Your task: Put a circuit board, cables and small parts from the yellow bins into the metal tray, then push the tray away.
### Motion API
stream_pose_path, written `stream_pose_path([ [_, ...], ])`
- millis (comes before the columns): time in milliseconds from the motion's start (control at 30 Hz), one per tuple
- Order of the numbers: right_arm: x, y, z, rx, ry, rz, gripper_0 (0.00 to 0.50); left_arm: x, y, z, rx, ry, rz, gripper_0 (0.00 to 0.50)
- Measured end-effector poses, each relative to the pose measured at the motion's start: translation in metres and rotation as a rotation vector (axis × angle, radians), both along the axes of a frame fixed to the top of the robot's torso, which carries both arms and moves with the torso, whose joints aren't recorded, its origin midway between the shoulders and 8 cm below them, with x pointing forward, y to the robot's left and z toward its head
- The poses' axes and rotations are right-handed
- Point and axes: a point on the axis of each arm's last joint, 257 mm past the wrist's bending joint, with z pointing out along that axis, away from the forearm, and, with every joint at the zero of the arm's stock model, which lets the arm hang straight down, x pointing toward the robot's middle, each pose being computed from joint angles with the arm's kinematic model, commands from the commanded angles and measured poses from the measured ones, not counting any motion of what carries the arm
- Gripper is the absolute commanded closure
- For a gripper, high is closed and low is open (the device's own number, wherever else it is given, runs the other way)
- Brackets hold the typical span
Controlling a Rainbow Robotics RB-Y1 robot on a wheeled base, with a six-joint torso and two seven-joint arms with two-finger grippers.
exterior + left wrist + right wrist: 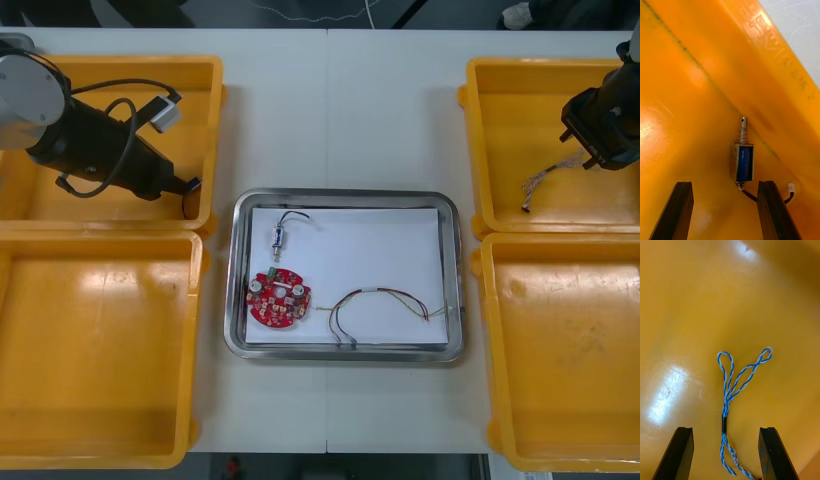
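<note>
Right gripper (725, 429) is held open over the cable (738, 384), left gripper (724, 183) over a small metal part (742, 159). It could be jammed against the bin wall (763, 78).

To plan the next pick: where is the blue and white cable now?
In the front view, the cable lies in the far right bin, beside the right tool.

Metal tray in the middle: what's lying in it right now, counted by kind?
Round red circuit board: 1
Small metal part: 1
Red and yellow cable: 1
Total in the metal tray: 3
</note>
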Motion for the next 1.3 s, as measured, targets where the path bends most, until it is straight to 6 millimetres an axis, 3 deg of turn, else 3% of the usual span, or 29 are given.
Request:
stream_pose_path([
  [533,0.005,0.060,-0.024,0.060,0.024,0.070,0.000,0.004,0.008,-0.003,0.037,-0.012,0.015,0.000],
  [1000,0.004,0.056,-0.025,0.048,0.025,0.057,0.000,-0.002,0.004,-0.009,0.039,0.016,0.001,0.000],
  [1300,0.002,0.046,-0.041,0.039,0.023,0.043,0.000,-0.002,0.000,-0.013,0.055,0.019,-0.002,0.000],
])
